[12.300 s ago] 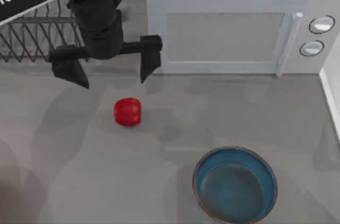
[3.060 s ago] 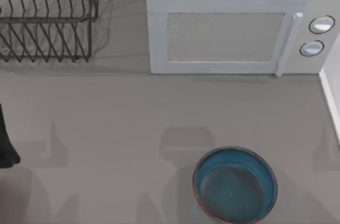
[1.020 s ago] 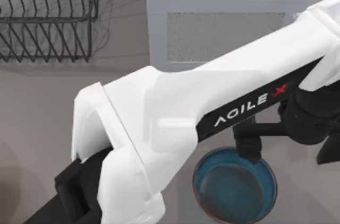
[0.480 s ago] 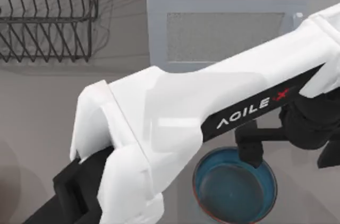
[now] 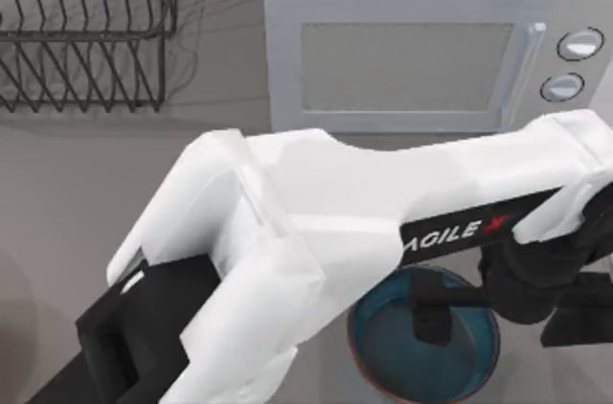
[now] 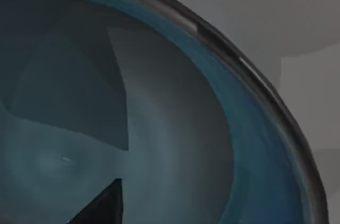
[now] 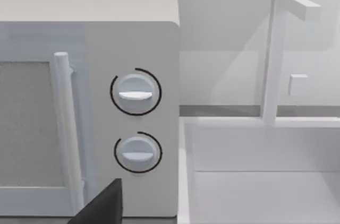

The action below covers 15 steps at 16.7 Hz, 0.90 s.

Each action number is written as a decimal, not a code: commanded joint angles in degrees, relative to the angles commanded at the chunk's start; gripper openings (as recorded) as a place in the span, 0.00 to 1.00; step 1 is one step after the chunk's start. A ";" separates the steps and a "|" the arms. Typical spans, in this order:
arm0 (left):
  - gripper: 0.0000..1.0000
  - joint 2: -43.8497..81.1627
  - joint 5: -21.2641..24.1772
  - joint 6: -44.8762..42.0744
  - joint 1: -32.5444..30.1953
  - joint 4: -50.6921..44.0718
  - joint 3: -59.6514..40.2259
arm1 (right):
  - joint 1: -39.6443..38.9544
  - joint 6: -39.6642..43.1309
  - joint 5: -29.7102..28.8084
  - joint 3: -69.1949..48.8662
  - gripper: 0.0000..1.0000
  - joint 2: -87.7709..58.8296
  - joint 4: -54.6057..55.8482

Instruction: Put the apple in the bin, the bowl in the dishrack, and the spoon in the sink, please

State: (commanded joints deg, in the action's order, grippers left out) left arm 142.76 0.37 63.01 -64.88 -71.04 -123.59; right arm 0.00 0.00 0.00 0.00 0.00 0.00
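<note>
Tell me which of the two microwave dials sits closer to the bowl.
The lower dial. It sits beneath the upper dial on the microwave, on the side facing the bowl, where the left hand hovers.

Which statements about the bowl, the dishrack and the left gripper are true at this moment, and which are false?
1. The left gripper is open over the bowl. True.
2. The bowl is in the dishrack. False: it stands on the table, in front of the microwave.
3. The microwave door is open. False: it is shut.
4. A sink lies beside the microwave, on the side of its knobs. True.
</note>
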 joint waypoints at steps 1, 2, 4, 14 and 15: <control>1.00 -0.16 0.00 0.03 -0.03 1.42 1.46 | 0.00 0.00 0.00 0.00 1.00 0.00 0.00; 1.00 -0.25 -0.01 0.05 -0.05 2.25 2.30 | 0.00 0.00 0.00 0.00 1.00 0.00 0.00; 1.00 -0.28 -0.01 0.05 -0.05 2.49 2.54 | 0.00 0.00 0.00 0.00 1.00 0.00 0.00; 0.40 -0.28 -0.01 0.05 -0.05 2.49 2.54 | 0.00 0.00 0.00 0.00 1.00 0.00 0.00; 0.32 -0.28 -0.01 0.05 -0.05 2.49 2.54 | 0.00 0.00 0.00 0.00 1.00 0.00 0.00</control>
State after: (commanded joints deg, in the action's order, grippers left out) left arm 142.48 0.37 63.06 -64.93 -68.55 -121.05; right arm 0.00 0.00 0.00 0.00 0.00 0.00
